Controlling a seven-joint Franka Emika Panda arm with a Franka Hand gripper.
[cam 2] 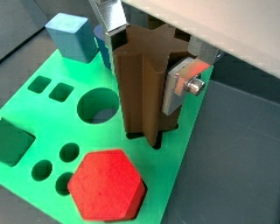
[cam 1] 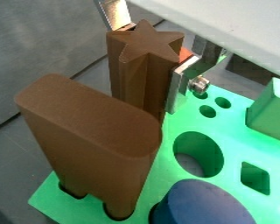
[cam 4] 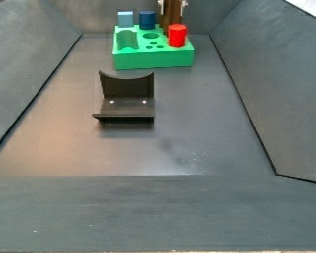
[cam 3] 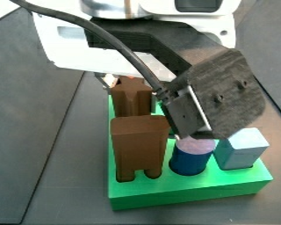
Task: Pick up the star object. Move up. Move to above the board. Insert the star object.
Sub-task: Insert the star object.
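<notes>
The star object (cam 1: 140, 66) is a tall reddish-brown ridged column standing upright at the edge of the bright green board (cam 1: 219, 131). Its foot is sunk in a hole of the board (cam 2: 38, 109). My gripper (cam 2: 143, 74) is shut on the star object (cam 2: 140, 87). One silver finger (cam 2: 180, 83) presses one side and the other finger (cam 2: 108, 16) the opposite side. In both side views the gripper (cam 3: 167, 92) hangs over the board (cam 3: 190, 189), which lies at one end of the floor (cam 4: 145, 54). The star object (cam 3: 129, 95) shows just behind the arch block.
On the board stand a wide brown arch block (cam 1: 90, 136), a dark blue cylinder (cam 1: 206, 206), a red hexagonal peg (cam 2: 105, 182), a light blue block (cam 2: 70, 37) and a dark green block (cam 2: 8, 140). The fixture (cam 4: 125, 96) stands on the floor before the board.
</notes>
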